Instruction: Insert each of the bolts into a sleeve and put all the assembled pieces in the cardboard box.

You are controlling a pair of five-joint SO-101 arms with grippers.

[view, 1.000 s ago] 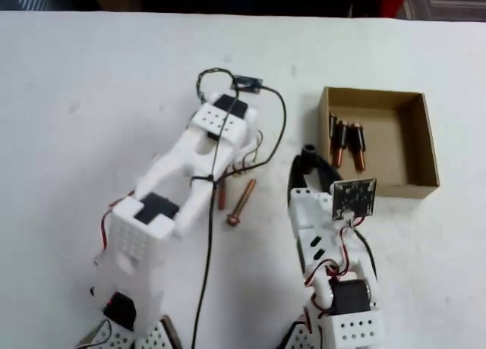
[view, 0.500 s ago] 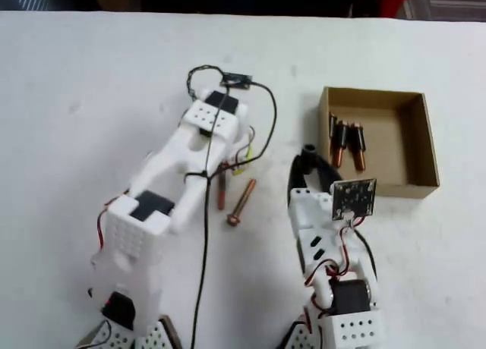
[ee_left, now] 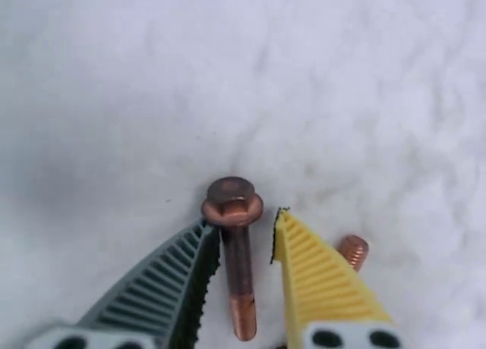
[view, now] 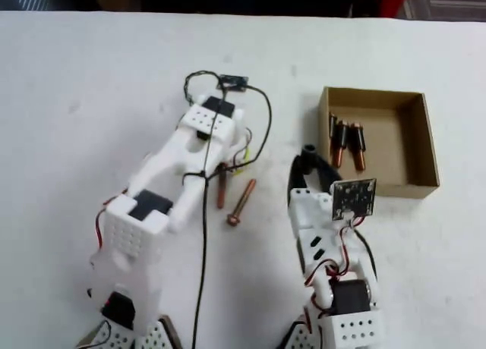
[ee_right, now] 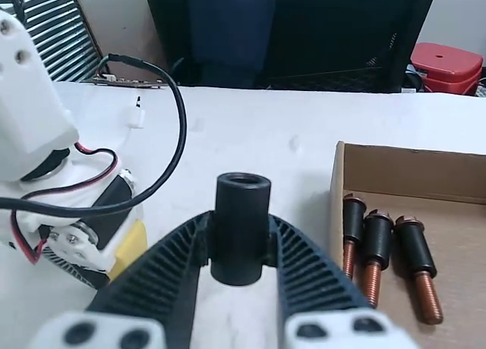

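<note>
Left gripper [ee_left: 244, 221], one grey and one yellow ribbed finger, is spread apart and straddles a copper-coloured flanged hex-head metal bolt [ee_left: 236, 265] lying flat on the white table [view: 76, 76]; nothing is gripped yet. The bolt's long axis runs along the fingers with its head past the tips, so closing should pinch the shank. The left wrist view shows a gap on the yellow side, while the high view gives the second copper bolt [view: 241, 202] whole, just beside the first and towards the right arm. Right gripper [ee_right: 241, 239] is clamped on an upright black cylindrical sleeve [ee_right: 241, 205], bore up. Far right, the brown cardboard box [view: 425, 148] holds three assembled pieces [view: 345, 146].
</note>
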